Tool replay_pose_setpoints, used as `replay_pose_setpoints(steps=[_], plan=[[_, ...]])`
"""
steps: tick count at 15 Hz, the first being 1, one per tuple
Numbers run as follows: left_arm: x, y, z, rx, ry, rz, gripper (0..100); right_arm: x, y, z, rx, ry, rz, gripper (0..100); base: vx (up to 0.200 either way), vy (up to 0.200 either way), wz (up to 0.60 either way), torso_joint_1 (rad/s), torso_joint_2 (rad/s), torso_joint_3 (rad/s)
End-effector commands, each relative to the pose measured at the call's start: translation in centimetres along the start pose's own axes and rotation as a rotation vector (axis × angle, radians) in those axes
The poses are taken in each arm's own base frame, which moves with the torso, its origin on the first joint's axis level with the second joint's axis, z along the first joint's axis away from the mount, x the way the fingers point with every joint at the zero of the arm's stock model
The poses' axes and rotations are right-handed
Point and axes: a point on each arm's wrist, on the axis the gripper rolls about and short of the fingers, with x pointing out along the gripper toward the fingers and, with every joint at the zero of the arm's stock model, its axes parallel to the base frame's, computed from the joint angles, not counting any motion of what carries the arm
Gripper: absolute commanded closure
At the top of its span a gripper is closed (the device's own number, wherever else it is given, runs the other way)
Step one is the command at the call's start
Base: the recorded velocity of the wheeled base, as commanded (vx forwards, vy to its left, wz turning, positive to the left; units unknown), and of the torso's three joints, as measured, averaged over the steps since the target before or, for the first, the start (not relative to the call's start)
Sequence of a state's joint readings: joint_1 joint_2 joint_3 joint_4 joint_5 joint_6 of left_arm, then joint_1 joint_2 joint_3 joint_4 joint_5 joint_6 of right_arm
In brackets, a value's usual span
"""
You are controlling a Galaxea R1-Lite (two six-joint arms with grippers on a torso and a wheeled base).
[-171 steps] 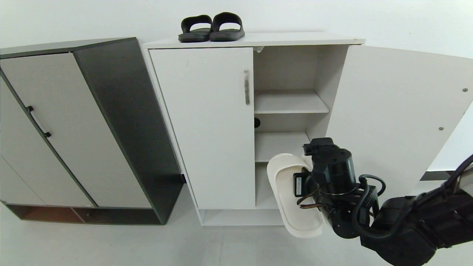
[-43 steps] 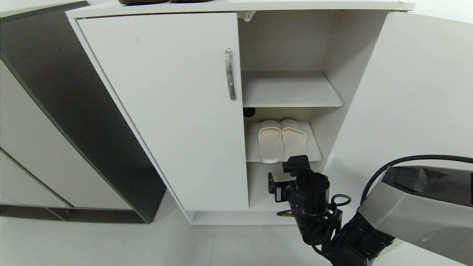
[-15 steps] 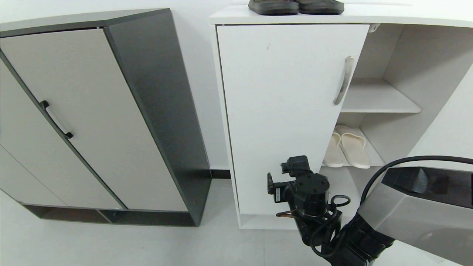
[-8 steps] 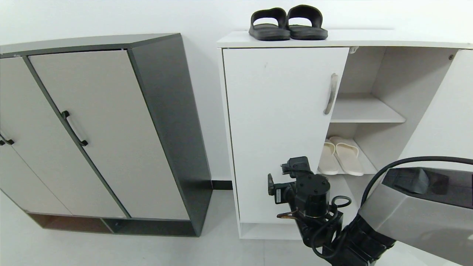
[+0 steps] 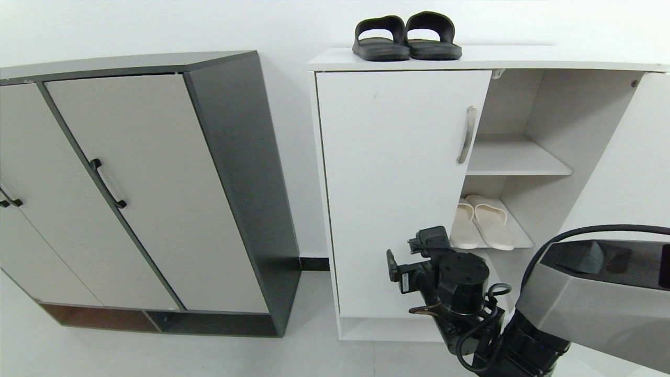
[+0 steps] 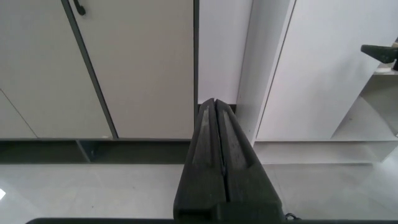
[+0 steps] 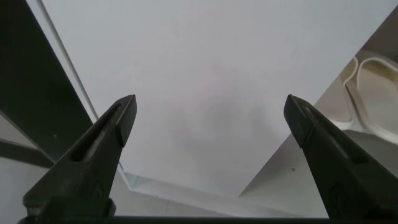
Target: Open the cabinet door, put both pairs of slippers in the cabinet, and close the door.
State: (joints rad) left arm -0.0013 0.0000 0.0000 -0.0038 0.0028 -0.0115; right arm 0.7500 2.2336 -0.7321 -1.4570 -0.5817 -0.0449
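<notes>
The black slippers (image 5: 407, 36) stand side by side on top of the white cabinet (image 5: 523, 56). The white slippers (image 5: 481, 222) lie on its middle shelf, also seen as the white slippers (image 7: 373, 84) in the right wrist view. The cabinet's left door (image 5: 392, 183) is shut, with its handle (image 5: 466, 135) at the inner edge. The right door (image 5: 628, 173) is swung wide open. My right gripper (image 7: 211, 118) is open with nothing in it, low in front of the shut left door (image 7: 205, 74). My left gripper (image 6: 215, 106) is shut on nothing, low above the floor.
A dark grey cabinet (image 5: 131, 183) with shut doors stands to the left of the white one, with a narrow gap between them. The upper shelf (image 5: 515, 157) of the white cabinet is bare. Pale floor (image 5: 209, 356) lies open in front of both cabinets.
The white slippers, held in my right gripper 11 s ago, now lie on the middle shelf and the gripper is free. The camera has moved closer and swung left. The right arm sits slightly lower.
</notes>
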Motion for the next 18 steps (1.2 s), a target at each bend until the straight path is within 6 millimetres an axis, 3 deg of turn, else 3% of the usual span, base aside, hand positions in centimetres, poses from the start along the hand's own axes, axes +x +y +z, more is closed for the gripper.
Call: replay_pose_setpoints(steps=[1,4,7,18], plan=[[0.01,0.0,0.01,-0.001,0.001,0.0,100,0.04,0.05,-0.41,-0.01,0.009,0.001,0,0.0,0.0,0.0,0.0,0.0,0.0],[0.01,0.0,0.01,-0.001,0.001,-0.001,100,0.09,0.08,-0.39,-0.01,0.006,0.001,0,0.0,0.0,0.0,0.001,-0.04,-0.041],[0.01,0.0,0.01,-0.001,0.001,0.0,100,0.0,0.23,-0.38,-0.01,0.006,0.005,0,0.0,0.0,0.0,0.015,-0.19,-0.317],[0.01,0.0,0.01,-0.002,0.001,0.0,100,0.0,0.23,-0.52,-0.016,0.01,0.006,0,0.0,0.0,0.0,0.104,-0.49,-0.346]])
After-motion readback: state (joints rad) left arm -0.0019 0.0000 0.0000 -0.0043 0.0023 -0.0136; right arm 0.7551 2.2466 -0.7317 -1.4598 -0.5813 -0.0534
